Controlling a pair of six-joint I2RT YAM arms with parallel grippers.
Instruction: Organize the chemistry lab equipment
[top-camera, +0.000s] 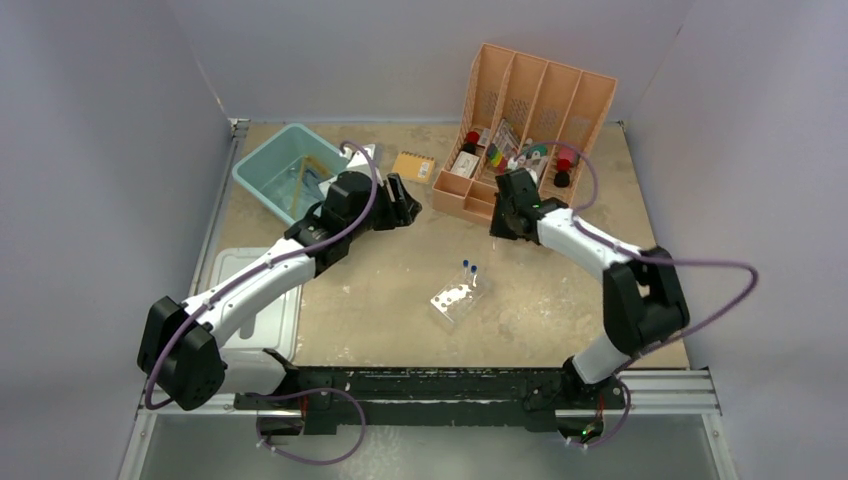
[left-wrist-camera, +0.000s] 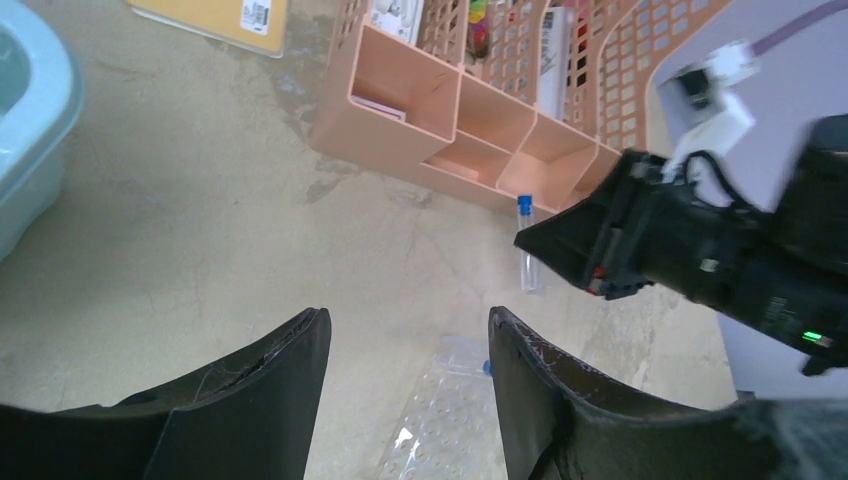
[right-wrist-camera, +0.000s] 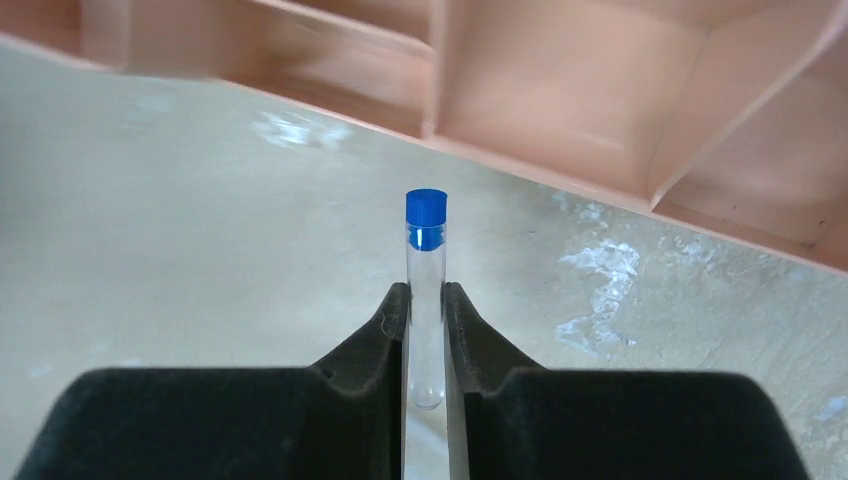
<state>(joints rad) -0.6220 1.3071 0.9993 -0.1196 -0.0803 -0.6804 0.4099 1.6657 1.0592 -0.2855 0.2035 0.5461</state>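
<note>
A clear blue-capped test tube (right-wrist-camera: 426, 260) is in front of the peach divider, and my right gripper (right-wrist-camera: 426, 290) is shut on its lower half, both fingers against the glass. The left wrist view shows the same test tube (left-wrist-camera: 527, 262) at the tip of the right gripper (left-wrist-camera: 530, 240). The clear plastic tube rack (top-camera: 457, 298) sits mid-table with two blue-capped tubes (top-camera: 469, 267) standing at its far end. My left gripper (left-wrist-camera: 408, 315) hangs open and empty above the table, the rack (left-wrist-camera: 440, 420) below it. From above, the left gripper (top-camera: 408, 205) is left of the right gripper (top-camera: 499, 228).
The peach divider (top-camera: 520, 120) with bottles and colourful items stands at the back right. An orange notepad (top-camera: 413, 165) lies left of it. A teal bin (top-camera: 262, 170) holds items I cannot make out. A white tray (top-camera: 255, 300) lies under the left arm.
</note>
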